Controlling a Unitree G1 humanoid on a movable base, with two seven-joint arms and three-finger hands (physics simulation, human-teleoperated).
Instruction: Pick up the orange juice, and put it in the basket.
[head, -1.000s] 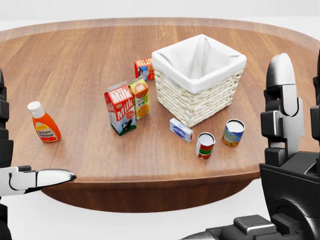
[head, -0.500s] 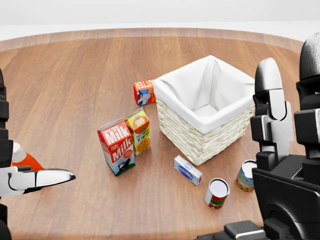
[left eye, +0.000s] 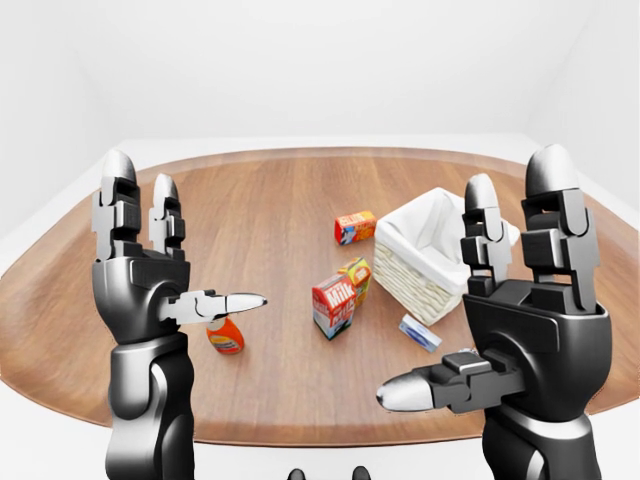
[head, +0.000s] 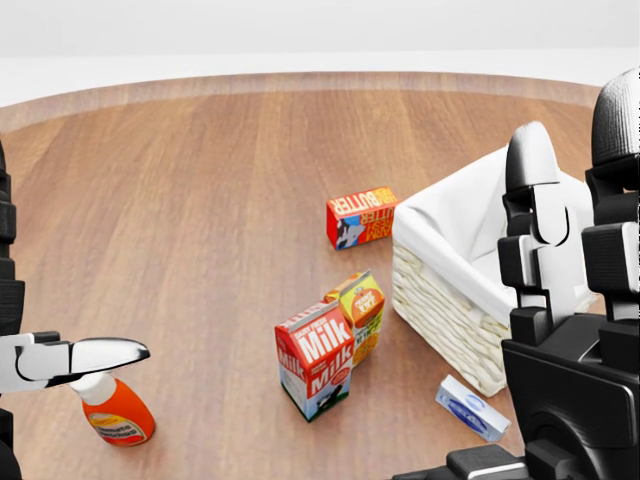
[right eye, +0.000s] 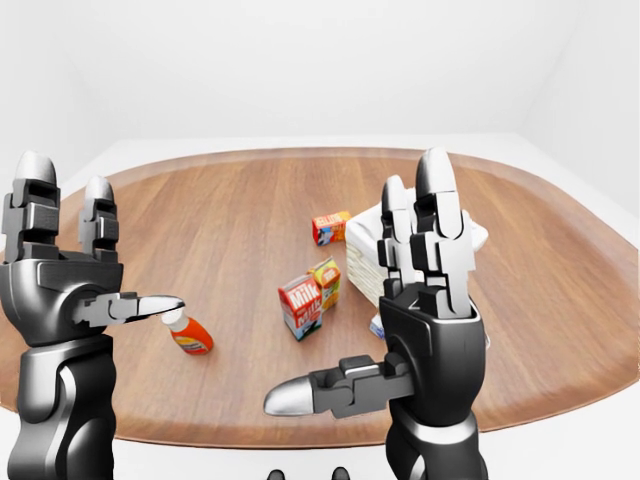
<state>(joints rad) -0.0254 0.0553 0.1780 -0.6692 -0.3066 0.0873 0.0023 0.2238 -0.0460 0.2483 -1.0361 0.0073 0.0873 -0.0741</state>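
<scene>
Camera shifting; one orange juice (head: 362, 314) standing upright, seemingly touching one milk carton (head: 316, 360), basket (head: 440, 296) at three o'clock; both hands (left eye: 150, 270) (left eye: 530, 330) raised, fingers spread wide, empty.

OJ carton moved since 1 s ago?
No. The orange juice stands beside the milk carton, left of the basket, as before; the camera shifted.
</scene>
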